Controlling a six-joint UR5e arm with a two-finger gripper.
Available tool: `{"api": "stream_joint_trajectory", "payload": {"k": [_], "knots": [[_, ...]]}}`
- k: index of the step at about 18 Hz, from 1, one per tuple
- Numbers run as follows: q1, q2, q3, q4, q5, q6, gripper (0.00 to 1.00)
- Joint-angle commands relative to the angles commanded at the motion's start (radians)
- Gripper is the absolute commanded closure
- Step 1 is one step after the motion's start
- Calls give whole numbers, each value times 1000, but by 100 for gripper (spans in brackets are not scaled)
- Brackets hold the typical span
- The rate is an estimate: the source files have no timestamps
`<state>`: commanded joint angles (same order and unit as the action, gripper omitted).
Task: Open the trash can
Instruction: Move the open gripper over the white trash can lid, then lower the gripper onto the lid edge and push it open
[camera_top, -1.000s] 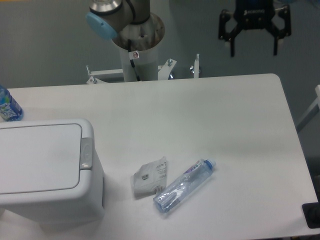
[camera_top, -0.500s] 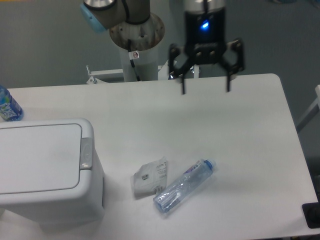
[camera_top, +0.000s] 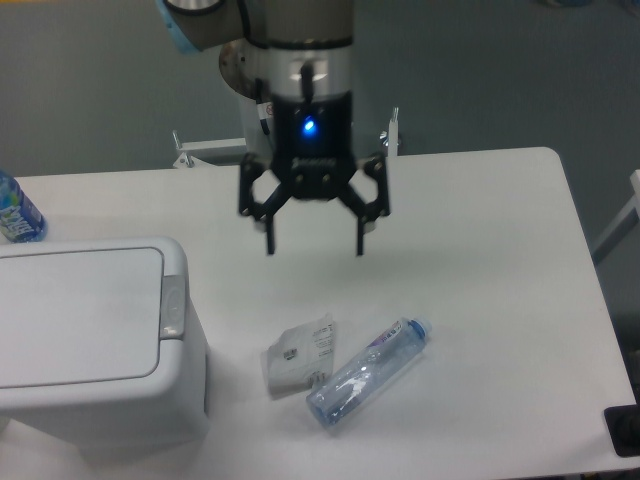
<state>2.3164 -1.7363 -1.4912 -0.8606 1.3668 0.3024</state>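
Spread hand (camera_top: 314, 247) above table (camera_top: 480, 250)

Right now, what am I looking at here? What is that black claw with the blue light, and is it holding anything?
One fixed camera looks down on a white table. The claw is the robot arm's gripper; its jaws are spread and it holds nothing, hanging above the table. At the left stands a big white trash can with its lid shut. Near the middle lie a crumpled wrapper and a clear plastic bottle on its side. Another bottle peeks in at the far left edge.
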Motion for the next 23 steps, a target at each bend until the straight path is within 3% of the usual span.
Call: {"api": "stream_joint_trajectory", "payload": {"k": [9,23], "knots": [[-66,-55,9,6,3,-80,0],[-98,-69,-1,6,2,-103,0]]}}
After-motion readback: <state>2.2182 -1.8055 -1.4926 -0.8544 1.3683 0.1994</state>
